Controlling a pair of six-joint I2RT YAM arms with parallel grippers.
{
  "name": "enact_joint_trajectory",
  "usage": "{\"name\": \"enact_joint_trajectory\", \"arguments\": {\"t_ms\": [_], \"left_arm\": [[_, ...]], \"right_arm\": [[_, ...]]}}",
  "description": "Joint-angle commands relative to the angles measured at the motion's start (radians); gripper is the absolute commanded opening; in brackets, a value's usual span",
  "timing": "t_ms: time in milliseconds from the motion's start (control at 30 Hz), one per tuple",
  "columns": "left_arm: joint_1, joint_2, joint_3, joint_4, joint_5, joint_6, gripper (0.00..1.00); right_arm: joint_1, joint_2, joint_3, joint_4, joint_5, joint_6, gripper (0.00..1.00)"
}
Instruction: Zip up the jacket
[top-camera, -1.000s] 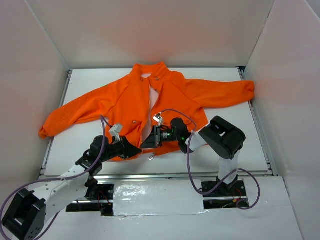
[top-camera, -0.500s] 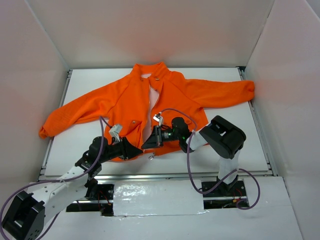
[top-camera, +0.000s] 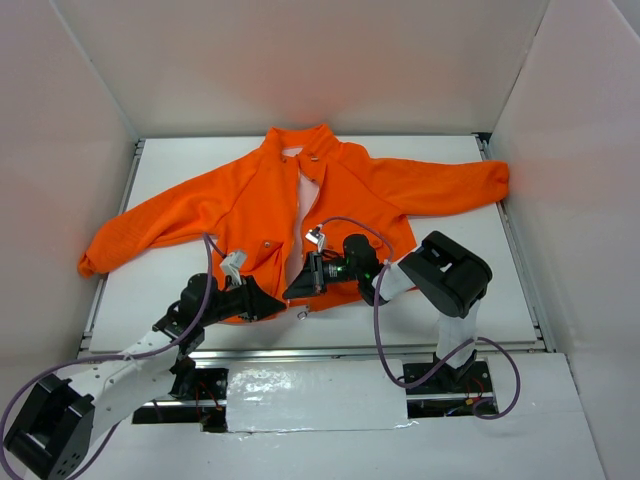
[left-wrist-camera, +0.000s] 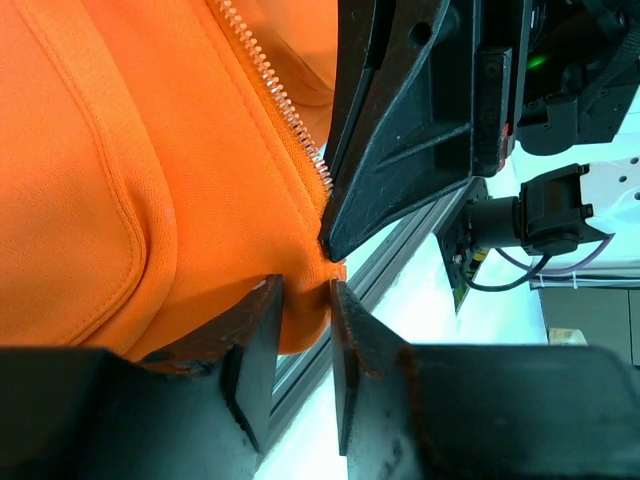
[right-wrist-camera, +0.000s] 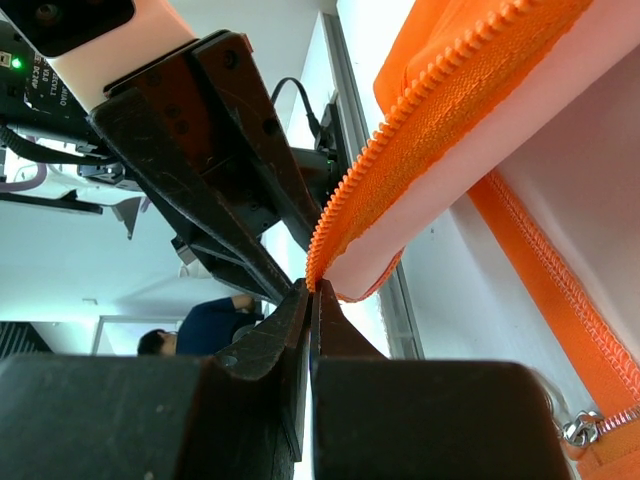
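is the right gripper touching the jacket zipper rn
Touching. The right wrist view shows the right gripper, jaws shut, pinching the bottom end of the toothed zipper edge of the jacket.

Jacket (top-camera: 250, 200) on table (top-camera: 460, 270) (collar (top-camera: 300, 143) at far side)

Overhead from behind, wrist views close-up, facing each other (sharing jacket (top-camera: 250, 200))
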Motion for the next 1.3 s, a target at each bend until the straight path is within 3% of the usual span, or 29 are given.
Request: {"name": "enact_joint_trajectory", "arguments": {"t_ms": [0,33,167,233,267,300,333,400,567,700,767,867,900,933,967,1133,1267], "left_arm": [[-0.005,0.003,-0.01,0.066,0.027,0.008,0.36],[-0.005,0.001,-0.009,0.066,0.028,0.008,0.27],[-0.005,0.0,-0.001,0.06,0.028,0.016,0.16],[-0.005,0.0,-0.001,0.063,0.031,0.016,0.03],[-0.005,0.0,-0.001,0.066,0.033,0.017,0.0],[-0.005,0.001,-0.001,0.068,0.034,0.016,0.0],[-0.005,0.003,-0.006,0.072,0.034,0.014,0.0],[-0.005,0.0,-0.01,0.082,0.034,0.01,0.0],[-0.005,-0.025,-0.024,0.103,0.025,-0.009,0.0],[-0.005,-0.055,-0.023,0.085,0.002,-0.012,0.0],[-0.005,-0.059,-0.019,0.074,-0.007,-0.01,0.0],[-0.005,-0.062,-0.018,0.074,-0.016,-0.013,0.0],[-0.005,-0.062,-0.016,0.062,-0.022,-0.015,0.0],[-0.005,-0.062,-0.012,0.051,-0.032,-0.018,0.0],[-0.005,-0.065,-0.009,0.034,-0.06,-0.016,0.0],[-0.005,-0.088,0.034,-0.096,-0.15,-0.022,0.0],[-0.005,-0.123,0.098,-0.275,-0.275,-0.019,0.0]], "right_arm": [[0.001,0.005,0.027,0.078,-0.035,-0.011,0.0],[-0.001,0.004,0.026,0.077,-0.036,-0.013,0.0],[0.001,0.01,0.029,0.078,-0.039,-0.011,0.0],[0.001,0.011,0.032,0.078,-0.038,-0.011,0.01],[-0.001,0.013,0.032,0.075,-0.041,-0.013,0.06],[0.001,0.014,0.032,0.075,-0.042,-0.011,0.29],[0.001,0.014,0.03,0.075,-0.044,-0.008,0.42],[0.001,0.01,0.021,0.089,-0.045,-0.004,0.5],[-0.001,0.048,-0.014,0.258,-0.071,0.076,0.47],[-0.004,0.093,-0.028,0.391,-0.09,0.153,0.24],[-0.004,0.099,-0.025,0.4,-0.098,0.162,0.23],[-0.007,0.073,-0.026,0.367,-0.095,0.141,0.36],[-0.007,0.06,-0.042,0.35,-0.085,0.113,0.53],[-0.009,0.022,-0.049,0.278,-0.06,0.093,0.66],[-0.012,-0.002,-0.054,0.212,-0.044,0.061,0.7],[-0.016,-0.243,-0.066,-0.431,0.202,-0.231,0.79],[-0.001,-0.367,-0.033,-0.783,0.448,-0.312,0.77]]}}
